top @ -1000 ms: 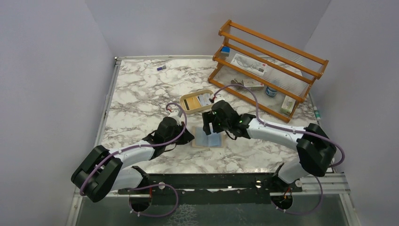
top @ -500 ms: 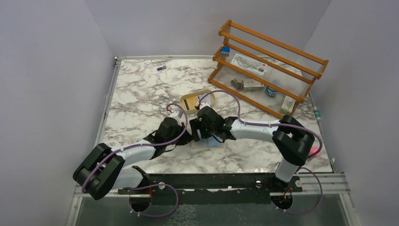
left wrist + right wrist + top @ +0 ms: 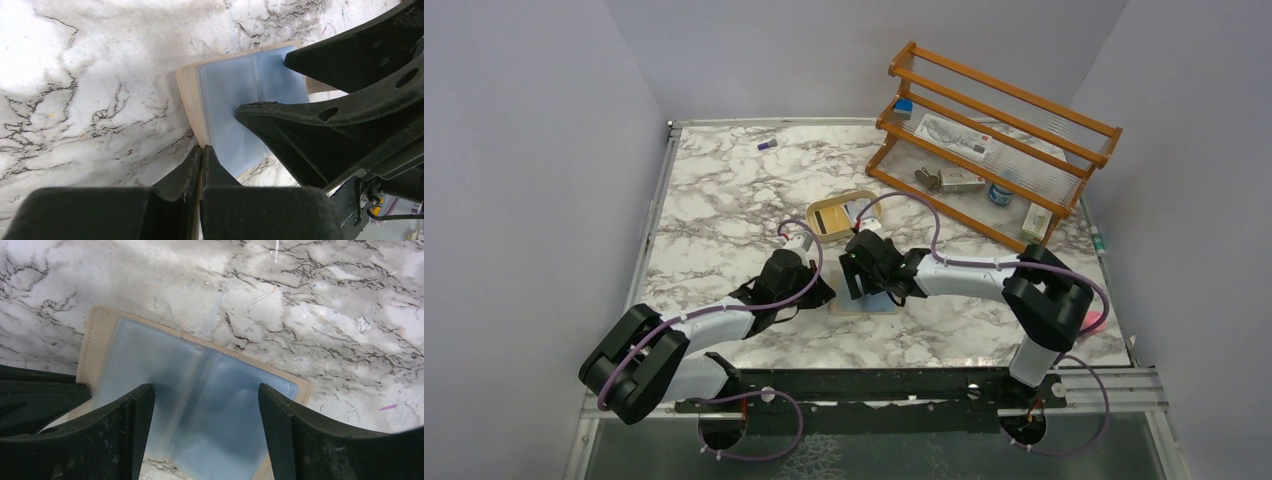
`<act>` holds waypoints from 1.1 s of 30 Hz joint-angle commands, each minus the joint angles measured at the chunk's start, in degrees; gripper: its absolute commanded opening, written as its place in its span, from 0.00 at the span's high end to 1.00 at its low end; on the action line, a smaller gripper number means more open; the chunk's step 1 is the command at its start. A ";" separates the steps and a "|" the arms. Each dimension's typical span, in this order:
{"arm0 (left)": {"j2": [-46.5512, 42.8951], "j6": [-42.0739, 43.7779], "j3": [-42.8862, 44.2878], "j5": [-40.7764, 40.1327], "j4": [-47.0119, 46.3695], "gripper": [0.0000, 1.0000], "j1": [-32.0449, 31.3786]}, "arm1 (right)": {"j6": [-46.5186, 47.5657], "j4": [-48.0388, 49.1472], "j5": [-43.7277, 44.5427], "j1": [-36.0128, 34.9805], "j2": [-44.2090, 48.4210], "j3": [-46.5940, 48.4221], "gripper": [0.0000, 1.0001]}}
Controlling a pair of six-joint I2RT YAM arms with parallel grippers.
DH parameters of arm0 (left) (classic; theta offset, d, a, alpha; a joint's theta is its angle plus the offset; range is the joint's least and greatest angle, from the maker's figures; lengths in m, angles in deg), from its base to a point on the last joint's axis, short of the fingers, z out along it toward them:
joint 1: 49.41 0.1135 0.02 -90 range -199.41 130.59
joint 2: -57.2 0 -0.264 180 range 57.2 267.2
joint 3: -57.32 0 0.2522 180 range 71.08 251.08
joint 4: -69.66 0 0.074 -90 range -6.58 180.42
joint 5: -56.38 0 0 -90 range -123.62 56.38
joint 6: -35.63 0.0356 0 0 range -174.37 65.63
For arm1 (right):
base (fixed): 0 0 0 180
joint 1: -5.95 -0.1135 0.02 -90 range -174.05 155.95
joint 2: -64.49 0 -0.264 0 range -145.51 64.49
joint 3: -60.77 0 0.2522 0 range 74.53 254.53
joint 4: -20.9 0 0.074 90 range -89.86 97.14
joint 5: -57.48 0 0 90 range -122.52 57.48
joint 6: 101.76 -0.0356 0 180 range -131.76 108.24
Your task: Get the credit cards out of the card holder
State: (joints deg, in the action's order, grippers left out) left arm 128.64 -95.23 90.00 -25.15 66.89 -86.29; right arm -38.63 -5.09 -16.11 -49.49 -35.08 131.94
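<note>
The card holder (image 3: 871, 303) lies open and flat on the marble, with a beige rim (image 3: 92, 347) around pale blue pockets (image 3: 210, 390). I cannot tell credit cards apart from the pockets. My left gripper (image 3: 201, 149) is shut, pinching the holder's left beige edge (image 3: 189, 95). My right gripper (image 3: 205, 387) stands open just above the holder, one finger over each side of the blue inside. Its fingers (image 3: 300, 125) fill the right of the left wrist view.
An oval tan tray (image 3: 822, 212) holding whitish items sits just behind the holder. A wooden rack (image 3: 994, 150) with small boxes stands at the back right. A small purple item (image 3: 767, 145) lies at the back left.
My right gripper has moved down to just over the open holder, staying open. The left gripper has kept its place and grip.
</note>
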 commanded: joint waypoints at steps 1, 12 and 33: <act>-0.65 0.45 0.24 -1.14 0.45 1.00 -0.20 | 0.44 -1.56 2.70 -0.10 2.56 -1.42 0.20; -0.24 -0.78 0.58 -1.38 -0.06 1.00 -1.02 | -3.59 -2.28 -1.02 -2.42 -0.19 9.97 0.21; -1.73 -0.89 -1.34 -2.32 -0.96 1.00 -1.16 | -14.18 -11.93 7.02 -4.15 -7.81 11.99 0.19</act>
State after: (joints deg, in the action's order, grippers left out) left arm 128.09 -96.08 89.01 -26.37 67.21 -87.14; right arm -51.35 -16.34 -11.70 -53.10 -42.01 144.73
